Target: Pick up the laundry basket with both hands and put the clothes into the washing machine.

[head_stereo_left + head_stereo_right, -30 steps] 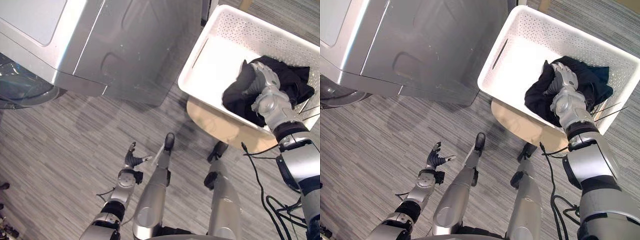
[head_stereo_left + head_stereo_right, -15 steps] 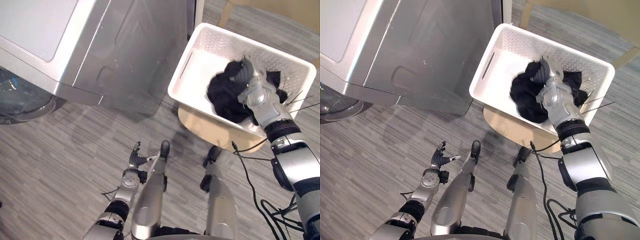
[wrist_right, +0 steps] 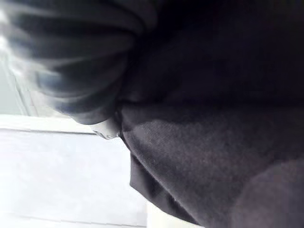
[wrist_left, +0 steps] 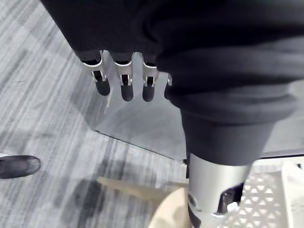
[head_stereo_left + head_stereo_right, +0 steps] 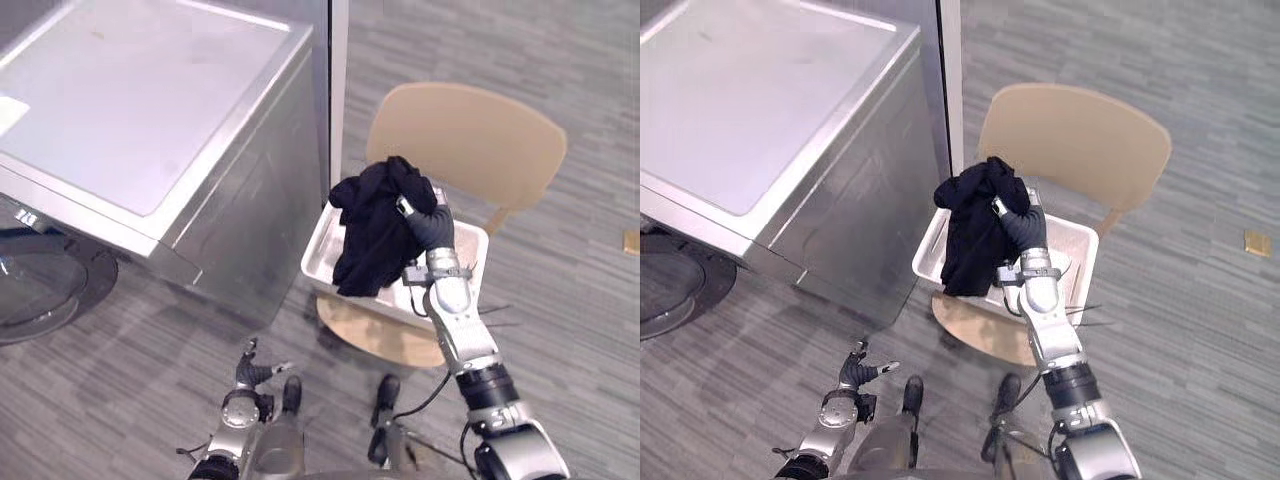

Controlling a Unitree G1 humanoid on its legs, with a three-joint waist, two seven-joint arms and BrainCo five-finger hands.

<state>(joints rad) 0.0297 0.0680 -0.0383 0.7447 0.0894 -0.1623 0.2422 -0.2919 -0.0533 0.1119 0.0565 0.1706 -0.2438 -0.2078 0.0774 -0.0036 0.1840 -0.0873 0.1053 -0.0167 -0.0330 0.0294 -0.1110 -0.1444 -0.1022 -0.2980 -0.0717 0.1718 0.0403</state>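
Left hand (image 5: 247, 373) low above the floor (image 5: 120, 400), fingers loosely spread, holding nothing. Right hand (image 5: 428, 228) up high, fingers clenched on the clothes (image 5: 370, 235): a crumpled black bundle hanging over the white basket (image 5: 466, 250) on a chair (image 5: 470, 140). Washer (image 5: 150, 130) just beside the basket.

Our right hand (image 5: 429, 228) is up high, curled round the clothes (image 5: 368, 238). Our left hand (image 5: 249, 375) hangs low, fingers (image 4: 126, 79) loose.

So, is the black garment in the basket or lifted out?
Lifted out: the black garment hangs from the right hand above the white basket, its lower end about level with the rim; whether it touches inside, cannot tell.
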